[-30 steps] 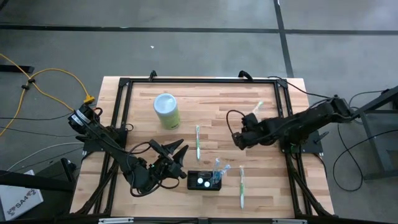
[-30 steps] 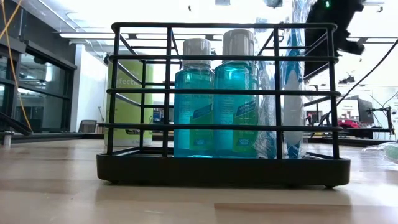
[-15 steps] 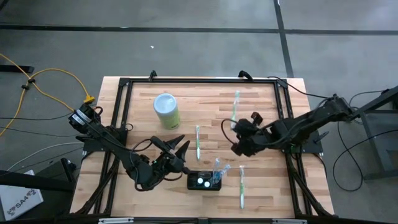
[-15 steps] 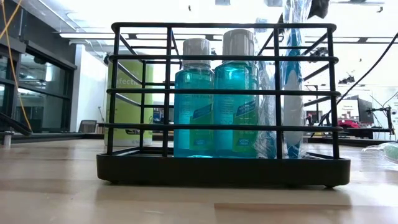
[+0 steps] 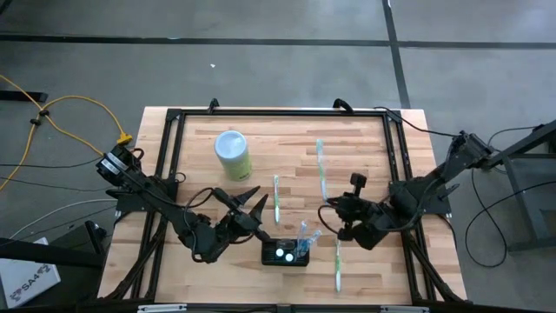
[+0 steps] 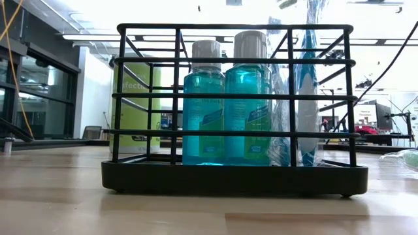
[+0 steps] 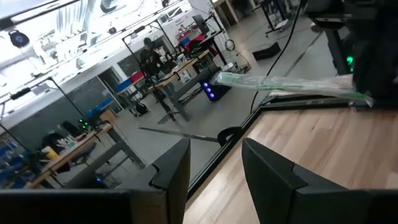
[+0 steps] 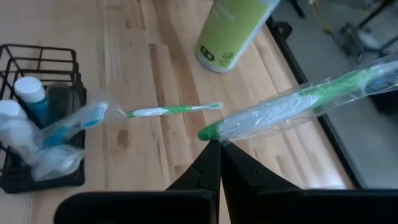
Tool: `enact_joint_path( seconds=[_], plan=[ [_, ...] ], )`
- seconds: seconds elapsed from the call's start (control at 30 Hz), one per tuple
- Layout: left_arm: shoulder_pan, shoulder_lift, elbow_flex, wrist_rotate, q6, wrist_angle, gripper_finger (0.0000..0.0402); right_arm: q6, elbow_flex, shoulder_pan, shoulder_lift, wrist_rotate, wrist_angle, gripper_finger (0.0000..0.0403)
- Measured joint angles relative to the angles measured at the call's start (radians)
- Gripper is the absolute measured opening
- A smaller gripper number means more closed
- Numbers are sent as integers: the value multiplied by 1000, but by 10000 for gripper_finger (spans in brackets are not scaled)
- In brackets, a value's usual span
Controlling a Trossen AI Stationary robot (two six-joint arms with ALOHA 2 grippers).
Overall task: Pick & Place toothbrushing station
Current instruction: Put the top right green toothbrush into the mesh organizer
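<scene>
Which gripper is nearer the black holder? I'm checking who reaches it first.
Left. The left gripper hovers open just beside the black holder; the right gripper, shut on a wrapped toothbrush, is farther, on its other side.

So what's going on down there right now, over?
Right pincer shut on wrapped green toothbrush, held above table. Left pincer open, empty, beside black rack. Rack holds two blue bottles. Nothing blocking.
</scene>
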Motion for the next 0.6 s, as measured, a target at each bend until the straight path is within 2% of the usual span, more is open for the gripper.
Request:
enact_joint_path(
  seconds=[0.1, 0.23, 0.47, 0.6],
  plan=[
    [12, 0, 0, 42, -57, -20, 138, -37, 0, 26, 0, 31, 2, 1],
    [22, 0, 0, 121, -218, -129, 138, -96, 0, 55, 0, 45, 41, 1],
    [70, 0, -1, 500, -613, -387, 138, -244, 0, 118, 0, 50, 164, 1],
    [109, 0, -1, 547, -740, -433, 138, -275, 0, 163, 0, 49, 188, 1]
  ],
)
